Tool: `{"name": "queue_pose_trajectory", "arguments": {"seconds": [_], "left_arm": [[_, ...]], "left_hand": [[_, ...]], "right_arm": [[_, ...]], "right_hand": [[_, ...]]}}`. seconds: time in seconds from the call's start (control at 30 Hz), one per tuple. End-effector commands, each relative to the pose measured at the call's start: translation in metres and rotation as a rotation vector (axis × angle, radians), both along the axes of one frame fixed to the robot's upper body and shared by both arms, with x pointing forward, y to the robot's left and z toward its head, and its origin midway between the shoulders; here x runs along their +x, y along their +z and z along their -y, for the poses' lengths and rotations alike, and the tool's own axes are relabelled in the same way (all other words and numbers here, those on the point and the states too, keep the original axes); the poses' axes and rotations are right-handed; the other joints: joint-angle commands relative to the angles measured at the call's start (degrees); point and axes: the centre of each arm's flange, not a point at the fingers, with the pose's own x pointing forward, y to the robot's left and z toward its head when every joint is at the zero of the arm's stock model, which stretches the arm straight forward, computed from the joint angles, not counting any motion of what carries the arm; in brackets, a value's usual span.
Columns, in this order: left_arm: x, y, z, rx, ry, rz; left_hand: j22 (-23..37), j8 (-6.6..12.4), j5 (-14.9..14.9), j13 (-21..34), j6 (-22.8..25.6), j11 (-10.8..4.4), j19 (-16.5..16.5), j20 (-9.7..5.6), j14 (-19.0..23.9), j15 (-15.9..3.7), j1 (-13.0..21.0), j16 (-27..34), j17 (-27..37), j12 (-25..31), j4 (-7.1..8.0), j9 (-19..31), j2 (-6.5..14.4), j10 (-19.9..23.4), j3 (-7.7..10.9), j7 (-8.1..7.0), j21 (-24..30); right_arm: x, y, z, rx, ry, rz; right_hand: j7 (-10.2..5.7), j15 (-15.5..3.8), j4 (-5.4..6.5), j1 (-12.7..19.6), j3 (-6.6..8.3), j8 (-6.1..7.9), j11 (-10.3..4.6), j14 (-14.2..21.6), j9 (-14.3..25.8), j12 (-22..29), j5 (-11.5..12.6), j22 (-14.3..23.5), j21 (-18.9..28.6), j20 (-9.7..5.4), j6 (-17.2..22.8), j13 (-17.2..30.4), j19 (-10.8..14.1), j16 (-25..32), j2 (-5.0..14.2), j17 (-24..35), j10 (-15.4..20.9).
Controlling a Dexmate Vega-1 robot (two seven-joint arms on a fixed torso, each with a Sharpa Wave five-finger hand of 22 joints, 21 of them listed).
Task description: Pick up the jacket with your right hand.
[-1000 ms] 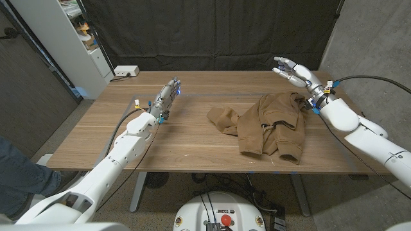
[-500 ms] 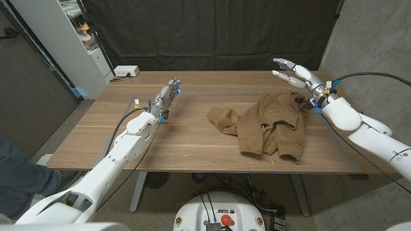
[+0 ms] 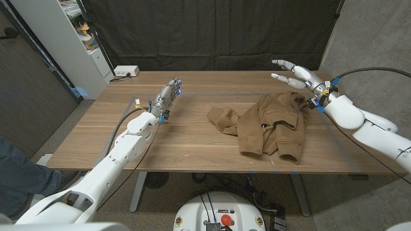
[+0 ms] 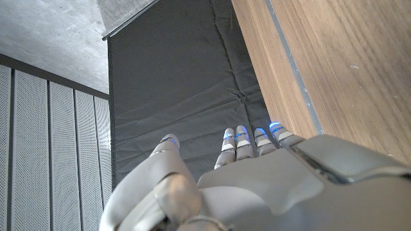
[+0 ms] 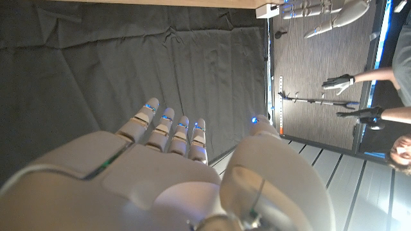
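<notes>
Our right hand (image 3: pixel 297 72) hangs in the air above the far right part of the wooden table (image 3: pixel 180 141), fingers (image 3: pixel 280 63) spread and stretched toward the dark curtain (image 3: pixel 212 32), holding nothing. In the right wrist view the same hand (image 5: pixel 167 173) shows its palm to us, fingers straight and apart, with the curtain beyond them and a person (image 5: pixel 392 70) in black gloves at the edge of the picture.

Just beside and below our right wrist lies the brown jacket (image 3: pixel 270 123), crumpled on the table's right half. One sleeve (image 3: pixel 223 120) trails out toward the table's middle, and the rest bunches toward the near edge. Our right hand is apart from it, not touching the cloth.

Our left hand (image 3: pixel 166 97) is over the left half of the table, well apart from the jacket, fingers straight and close together, empty. It does not touch the wood. The left wrist view shows it (image 4: pixel 257 173) from the palm side, fingertips (image 4: pixel 244 136) pointing at the curtain beside the table's edge.

At the far left corner of the table sits a white power strip (image 3: pixel 126 71), and beyond it stands a white shelf (image 3: pixel 77 38).
</notes>
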Motion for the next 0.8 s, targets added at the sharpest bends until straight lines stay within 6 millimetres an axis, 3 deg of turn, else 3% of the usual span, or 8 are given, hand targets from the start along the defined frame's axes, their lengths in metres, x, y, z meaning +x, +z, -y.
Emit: {"name": "queue_pose_trajectory", "arguments": {"seconds": [0.03,0.8], "left_arm": [[-0.0004,0.0011,0.0012,0.002,0.002,-0.002],[0.0077,0.0063,0.0013,0.003,-0.007,0.003]], "left_hand": [[0.33,-0.06,-0.16,0.11,0.36,0.28,-0.15,0.45,-0.58,0.22,0.42,-0.07,0.13,0.14,-0.28,0.30,0.22,0.52,0.19,0.12,-0.39],[0.36,-0.07,-0.22,0.12,0.48,0.06,-0.11,0.60,-0.73,0.17,0.44,-0.08,0.15,0.11,-0.52,0.31,0.34,0.66,0.24,0.05,-0.51]], "right_arm": [[0.0000,0.0009,-0.0010,-0.080,-0.039,-0.021],[-0.0048,0.0039,-0.0007,-0.186,-0.124,0.007]], "right_hand": [[-0.42,0.70,0.18,-0.72,-0.34,-0.30,-0.16,-0.08,0.05,-0.28,0.35,0.31,0.39,1.26,0.01,0.06,0.24,-0.19,-0.05,-0.02,-0.58],[-1.09,1.71,-0.26,-0.87,-1.14,-0.48,0.17,-1.47,0.03,-0.72,0.70,0.33,0.31,2.18,-0.88,0.13,0.58,-0.56,-1.48,-0.21,-2.56]]}}
